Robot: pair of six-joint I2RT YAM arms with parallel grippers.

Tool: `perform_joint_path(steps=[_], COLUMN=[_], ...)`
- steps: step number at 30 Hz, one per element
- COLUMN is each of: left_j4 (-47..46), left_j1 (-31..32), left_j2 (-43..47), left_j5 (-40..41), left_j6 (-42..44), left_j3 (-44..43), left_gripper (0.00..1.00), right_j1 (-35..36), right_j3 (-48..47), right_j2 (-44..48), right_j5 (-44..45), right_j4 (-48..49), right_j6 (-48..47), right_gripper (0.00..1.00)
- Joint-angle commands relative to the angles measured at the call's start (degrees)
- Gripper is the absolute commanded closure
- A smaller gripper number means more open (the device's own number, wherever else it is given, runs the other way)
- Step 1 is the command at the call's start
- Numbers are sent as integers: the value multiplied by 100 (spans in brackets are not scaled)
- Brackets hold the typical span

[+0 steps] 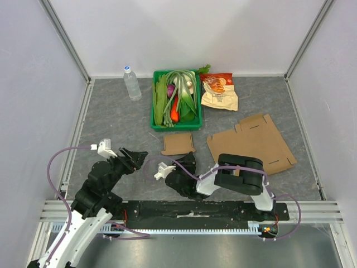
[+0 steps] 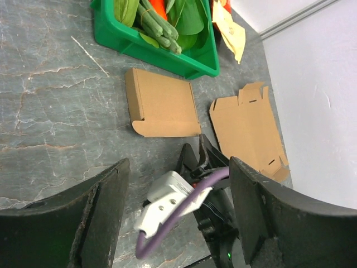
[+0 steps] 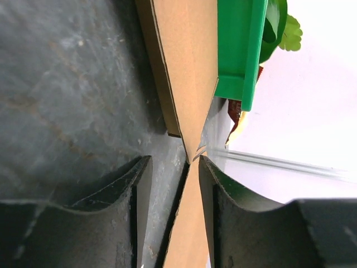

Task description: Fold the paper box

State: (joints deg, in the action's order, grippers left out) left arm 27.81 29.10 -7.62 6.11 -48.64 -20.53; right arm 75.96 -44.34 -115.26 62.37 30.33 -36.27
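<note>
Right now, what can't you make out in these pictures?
- Right wrist view: whether the right gripper pinches the cardboard edge; too close to tell.
- Top view: the flat box blank's near corner, hidden by the right arm.
- Left wrist view: the green crate, cut off by the top edge.

free: table (image 1: 106, 128) left of folded box (image 1: 178, 143) | obstacles: green crate (image 1: 175, 126) just behind, flat cardboard (image 1: 254, 142) right | crate gap: probably tight

grey marbled tabletop (image 1: 111, 128) | white wall panels (image 1: 184, 33) | aluminium corner rails (image 1: 66, 42) | even light
</note>
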Motion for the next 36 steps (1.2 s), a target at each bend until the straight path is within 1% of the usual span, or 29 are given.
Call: perform_joint_path(steps=[1,3,5,13,14,18,21,24,26,28,29,31,32,33,34,35,36], left_j4=[40,40,31,75,84,110,119,67,23,22,14,14,14,14,22,22,31], left_j1=[-1,-1,-1,-1,-1,-1,-1,-1,-1,-1,-1,-1,-1,-1,-1,-1,-1], left_j2=[129,146,173,392,427,507,524,551,525,507,507,524,533,551,551,551,542], left_j5=[31,5,-22,-49,-57,-66,-48,-57,-83,-92,-101,-101,-92,-92,-92,-84,-84], left_j6=[-31,4,30,92,101,101,74,39,30,13,4,4,4,4,4,4,-5], left_j3=[-205,-197,-205,-214,-223,-275,-285,-258,-232,-214,-214,-205,-205,-214,-223,-232,-240], left_gripper=[23,23,23,22,22,22,22,22,22,22,22,22,22,22,22,22,22], right_j1=[-196,-205,-231,-328,-337,-319,-310,-284,-266,-266,-249,-231,-222,-214,-214,-222,-205], right_j3=[-66,-93,-84,-84,-84,-32,13,-74,-101,-198,-233,-303,-425,-496,-567,-741,-813], right_j2=[-435,-558,-629,-708,-726,-499,-78,310,451,610,662,891,1057,1145,1233,1434,1550], right_j5=[153,205,206,240,249,285,197,13,-136,-251,-304,-436,-541,-733,-857,-1006,-1234], right_j4=[1201,1449,1704,2362,2460,2382,1917,883,511,-121,-324,-851,-1123,-1700,-1993,-2335,-2930], right_j6=[-923,-1144,-1346,-1813,-1892,-1937,-1612,-1041,-733,-514,-278,-56,240,391,523,864,1007], right_gripper=[54,57,62,76,79,87,92,95,96,98,100,100,100,100,100,100,100])
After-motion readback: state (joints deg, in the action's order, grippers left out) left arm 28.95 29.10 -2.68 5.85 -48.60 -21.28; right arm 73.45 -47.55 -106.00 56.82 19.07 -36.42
